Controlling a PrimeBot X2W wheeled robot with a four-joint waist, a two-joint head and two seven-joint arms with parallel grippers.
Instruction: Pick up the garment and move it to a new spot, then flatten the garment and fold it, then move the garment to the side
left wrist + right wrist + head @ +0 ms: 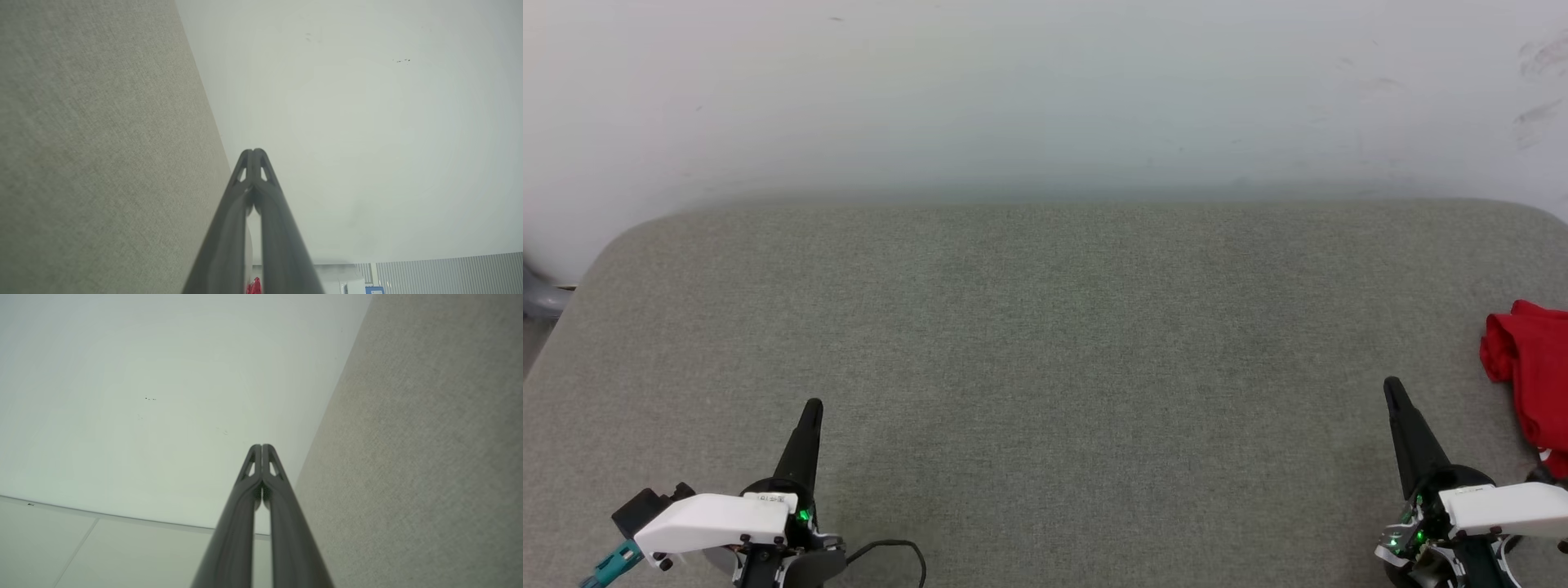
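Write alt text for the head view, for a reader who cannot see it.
A bunched red shirt lies at the right edge of a grey fabric surface, partly cut off by the frame. The left gripper and the right gripper point forward from the bottom corners, both shut and holding nothing.

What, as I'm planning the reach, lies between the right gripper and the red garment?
In the head view, that stretch is bare grey fabric surface from the right gripper to the crumpled red garment.

tapered black left gripper (813,406) and right gripper (1392,384), white plastic wrist shells (715,518), green indicator lights (805,515), looped black cable (890,541), teal plug (614,562).
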